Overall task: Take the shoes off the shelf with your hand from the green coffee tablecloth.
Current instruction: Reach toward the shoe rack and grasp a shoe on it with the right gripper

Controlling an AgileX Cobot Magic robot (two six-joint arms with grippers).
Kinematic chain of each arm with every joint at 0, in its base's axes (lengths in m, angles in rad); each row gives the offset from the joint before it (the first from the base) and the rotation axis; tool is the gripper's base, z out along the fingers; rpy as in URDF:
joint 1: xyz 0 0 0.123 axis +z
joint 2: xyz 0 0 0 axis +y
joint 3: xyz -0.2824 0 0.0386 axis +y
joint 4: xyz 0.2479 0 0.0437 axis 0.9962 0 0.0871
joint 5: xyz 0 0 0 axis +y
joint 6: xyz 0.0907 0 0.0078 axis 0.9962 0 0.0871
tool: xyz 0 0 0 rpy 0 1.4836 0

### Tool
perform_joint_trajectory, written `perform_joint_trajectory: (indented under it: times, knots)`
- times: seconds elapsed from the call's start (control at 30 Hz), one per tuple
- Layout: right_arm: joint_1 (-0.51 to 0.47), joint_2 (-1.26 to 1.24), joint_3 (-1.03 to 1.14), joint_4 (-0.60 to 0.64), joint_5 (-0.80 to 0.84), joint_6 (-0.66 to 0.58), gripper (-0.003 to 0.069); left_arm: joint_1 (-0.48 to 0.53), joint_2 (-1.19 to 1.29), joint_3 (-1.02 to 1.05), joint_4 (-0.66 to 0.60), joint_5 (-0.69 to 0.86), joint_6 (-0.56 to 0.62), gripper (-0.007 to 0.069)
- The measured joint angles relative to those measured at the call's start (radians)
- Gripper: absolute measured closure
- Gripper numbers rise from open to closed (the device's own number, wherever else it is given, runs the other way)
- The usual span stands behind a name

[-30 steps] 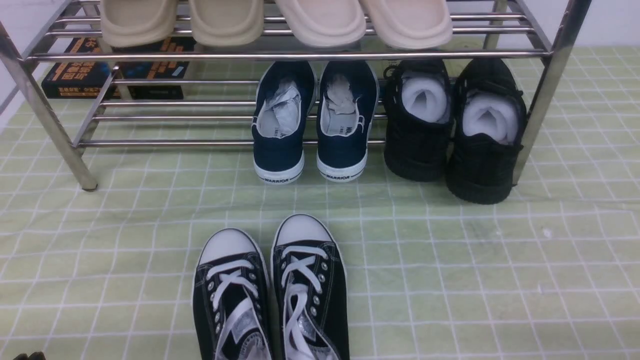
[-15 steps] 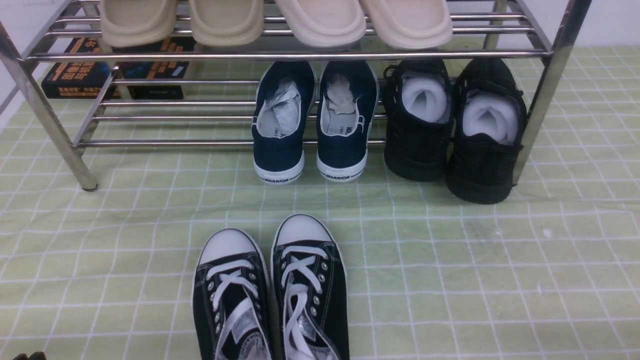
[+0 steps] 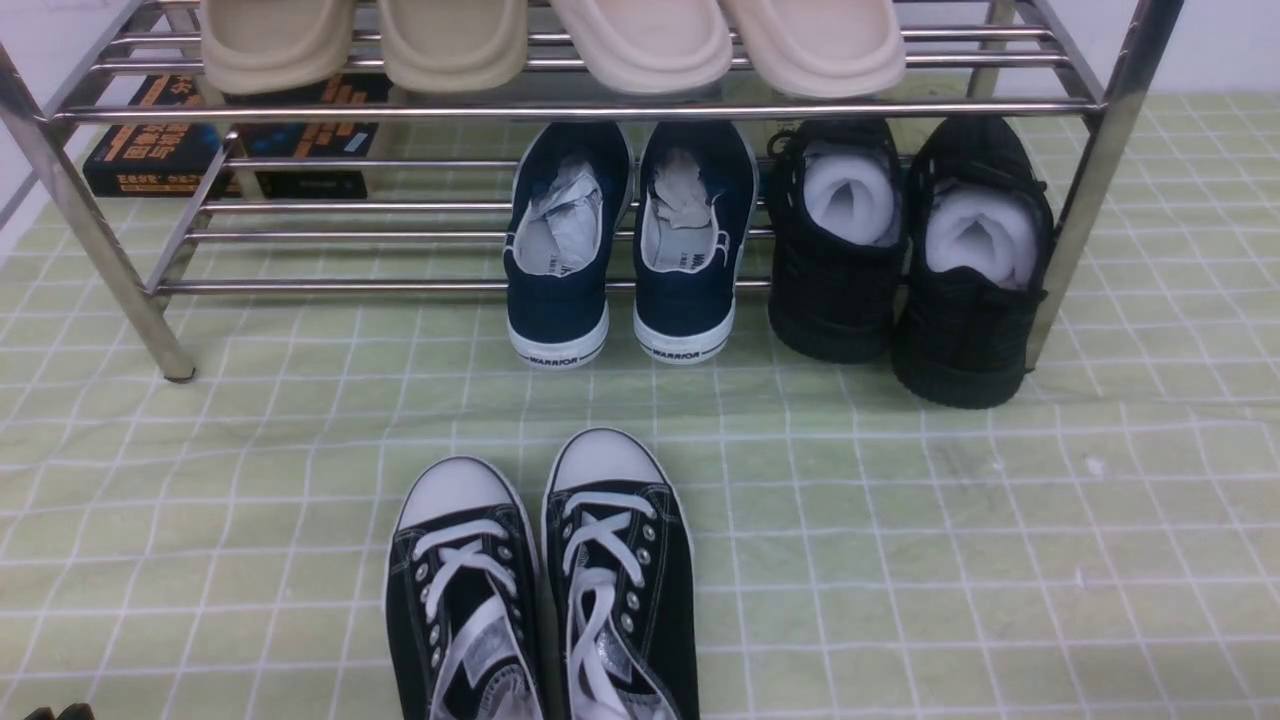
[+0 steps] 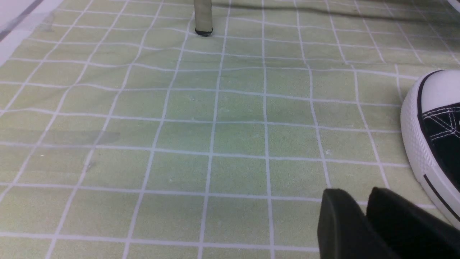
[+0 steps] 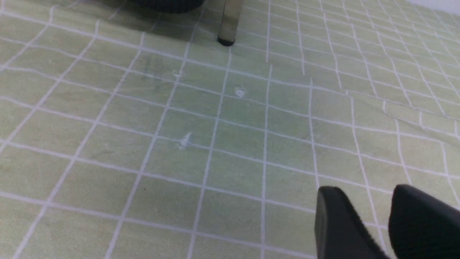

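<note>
A pale yellow-green tablecloth with a white grid covers the whole surface, slightly wrinkled, with a white wall behind it. On it stands the shelf, a rack of shiny metal tubes with 2 tiers and slanted legs. Its upper tier carries 4 beige slippers. The navy shoes sit side by side near the middle of the lower tier, heels toward the robot and jutting past the front bar, paper stuffed inside and "WARRIOR" on the white soles. Just beside them on the right is a pair of black mesh sneakers, the outer one close against the rack's right leg. In front of the rack, well apart from it, 2 black-and-white lace-ups lie on the cloth with toes pointing at the navy pair. Dark books lie behind the rack at the left. The left gripper hovers low over the cloth near the toe of a lace-up; its 2 black fingers overlap in view, so I cannot tell whether they are apart. The right gripper hangs over bare cloth with its jaws apart and nothing between them, facing a rack leg. A few small white specks dot the cloth there.
</note>
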Motion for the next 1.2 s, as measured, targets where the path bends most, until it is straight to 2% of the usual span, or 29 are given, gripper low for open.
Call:
perform_joint_trajectory:
  times: [0.1,0.17,0.2,0.23,0.3,0.53,0.63,0.77,0.87,0.93,1.0,1.03,1.07,1.2]
  knots:
    - [0.000,0.000,0.005,0.128,-0.032,0.132,0.0419,0.000,0.000,0.000,0.000,0.000,0.000,0.0480]
    - [0.000,0.000,0.009,0.312,-0.053,0.286,0.0419,0.000,0.000,0.000,0.000,0.000,0.000,0.0478]
    - [0.000,0.000,0.009,0.342,-0.055,0.298,0.0419,0.000,0.000,0.000,0.000,0.000,0.000,0.0478]
    - [0.000,0.000,0.009,0.424,-0.066,0.374,0.0419,0.000,0.000,0.000,0.000,0.000,0.000,0.0476]
    - [0.000,0.000,0.009,0.524,-0.078,0.441,0.0419,0.000,0.000,0.000,0.000,0.000,0.000,0.0473]
    - [0.000,0.000,0.009,0.616,-0.078,0.476,0.0419,0.000,0.000,0.000,0.000,0.000,0.000,0.0464]
    - [0.000,0.000,0.003,0.619,-0.028,0.466,0.0424,0.000,0.000,0.000,0.000,0.000,0.000,0.0462]
    - [0.000,0.000,-0.072,0.586,0.038,0.401,0.0482,0.000,0.000,0.000,0.000,0.000,0.000,0.0463]
    - [0.000,0.049,-0.238,0.466,0.038,0.359,0.0622,0.000,0.000,0.000,0.000,0.000,0.000,0.0463]
    - [0.000,0.113,-0.339,0.371,0.065,0.358,0.0664,0.000,0.000,0.000,0.000,0.000,0.000,0.0461]
    - [0.000,0.230,-0.455,0.254,0.166,0.355,0.0671,0.000,0.000,0.000,0.000,0.000,0.000,0.0458]
    - [0.000,0.254,-0.478,0.243,0.178,0.354,0.0671,0.000,0.000,0.000,0.000,0.000,0.000,0.0457]
    - [0.000,0.338,-0.557,0.181,0.296,0.352,0.0671,0.000,0.000,0.000,0.000,0.000,0.000,0.0455]
    - [0.000,0.546,-0.722,0.073,0.534,0.351,0.0666,0.000,0.000,0.000,0.000,0.000,0.000,0.0455]
